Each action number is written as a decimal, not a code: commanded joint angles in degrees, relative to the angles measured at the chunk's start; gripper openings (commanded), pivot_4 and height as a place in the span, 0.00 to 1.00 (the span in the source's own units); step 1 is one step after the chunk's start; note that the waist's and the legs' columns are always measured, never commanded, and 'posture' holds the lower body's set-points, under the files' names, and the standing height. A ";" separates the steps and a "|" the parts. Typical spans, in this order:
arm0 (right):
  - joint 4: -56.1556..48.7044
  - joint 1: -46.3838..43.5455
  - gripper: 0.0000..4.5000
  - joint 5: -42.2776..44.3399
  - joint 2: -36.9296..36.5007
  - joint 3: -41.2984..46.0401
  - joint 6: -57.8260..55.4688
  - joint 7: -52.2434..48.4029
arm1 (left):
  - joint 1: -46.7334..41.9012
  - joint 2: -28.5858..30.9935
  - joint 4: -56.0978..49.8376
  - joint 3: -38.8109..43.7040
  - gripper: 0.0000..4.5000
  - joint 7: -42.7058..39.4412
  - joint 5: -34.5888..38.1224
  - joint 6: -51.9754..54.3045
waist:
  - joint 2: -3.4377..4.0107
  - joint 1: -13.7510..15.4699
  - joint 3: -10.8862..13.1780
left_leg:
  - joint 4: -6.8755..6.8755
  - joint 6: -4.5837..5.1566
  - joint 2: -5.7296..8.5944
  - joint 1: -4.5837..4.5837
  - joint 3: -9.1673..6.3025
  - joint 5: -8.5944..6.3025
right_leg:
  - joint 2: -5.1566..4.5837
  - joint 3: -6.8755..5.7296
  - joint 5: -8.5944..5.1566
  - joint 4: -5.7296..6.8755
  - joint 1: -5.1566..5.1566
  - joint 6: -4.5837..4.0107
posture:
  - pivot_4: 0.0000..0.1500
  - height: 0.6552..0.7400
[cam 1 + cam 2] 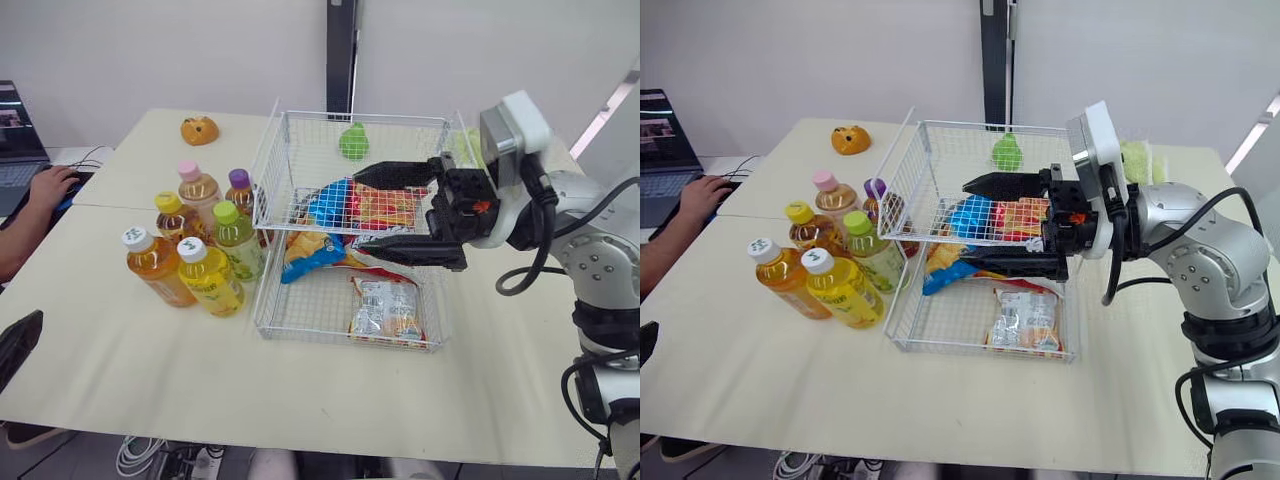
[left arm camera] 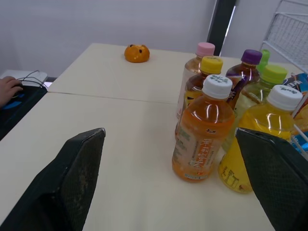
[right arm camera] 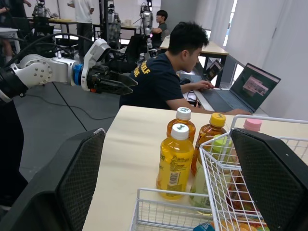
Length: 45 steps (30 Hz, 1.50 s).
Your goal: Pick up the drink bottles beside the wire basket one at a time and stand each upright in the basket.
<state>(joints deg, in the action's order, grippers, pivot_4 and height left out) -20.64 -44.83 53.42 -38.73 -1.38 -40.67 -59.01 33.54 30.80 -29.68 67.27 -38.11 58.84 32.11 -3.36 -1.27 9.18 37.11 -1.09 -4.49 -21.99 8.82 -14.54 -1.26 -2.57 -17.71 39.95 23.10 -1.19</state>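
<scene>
Jaws of the left gripper (image 2: pixel 169 131) stand wide apart and empty, low by the near left edge of the surface (image 1: pixel 150 380), pointing at six drink bottles (image 1: pixel 208 277) that stand clustered just beside the wire basket (image 1: pixel 262 300), on its left-edge side. Farther on, the right arm reaches in from the right edge, and the right gripper (image 1: pixel 360 214) is held level over the basket, jaws spread, holding nothing, tips toward the bottles.

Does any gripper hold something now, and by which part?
Nothing is held. The right gripper hangs open over the wire basket; the left gripper is open, short of the bottles.
</scene>
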 commanded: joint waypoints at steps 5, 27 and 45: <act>-5.26 1.48 0.99 2.21 -1.64 3.87 -1.00 0.86 | -11.49 6.24 1.77 -11.55 1.00 7.32 -4.54 -0.55 | 0.01 -0.19 -0.05 | -0.02 -0.02 -0.01 0.03 -0.17 0.03 | 0.11 -0.04 0.08 0.02 -0.01 -0.15 | 1.00 1.00; -14.50 6.64 0.99 9.33 -4.74 8.69 -3.72 12.12 | -33.00 11.97 15.38 -29.91 1.00 2.88 -16.19 -4.27 | 0.07 -0.57 -0.01 | -0.10 -0.07 -0.02 -0.05 -0.16 0.04 | 0.13 -0.02 0.07 -0.03 0.07 -0.18 | 1.00 1.00; -11.38 4.84 1.00 5.88 -3.11 6.51 -2.43 10.38 | -33.55 13.42 16.55 -25.56 0.30 -0.55 -14.29 -1.83 | 0.06 -0.53 0.01 | -0.10 -0.06 -0.03 -0.06 -0.16 0.04 | 0.13 -0.03 0.07 -0.04 0.07 -0.17 | 1.00 1.00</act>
<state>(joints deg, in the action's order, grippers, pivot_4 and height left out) -31.80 -38.97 59.58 -41.97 4.65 -44.24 -48.00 1.10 42.11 -11.13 37.89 -38.20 41.09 29.36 -3.30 -1.80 9.19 37.01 -1.15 -4.53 -22.07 8.66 -14.50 -1.14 -2.60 -17.64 39.90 23.18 -1.36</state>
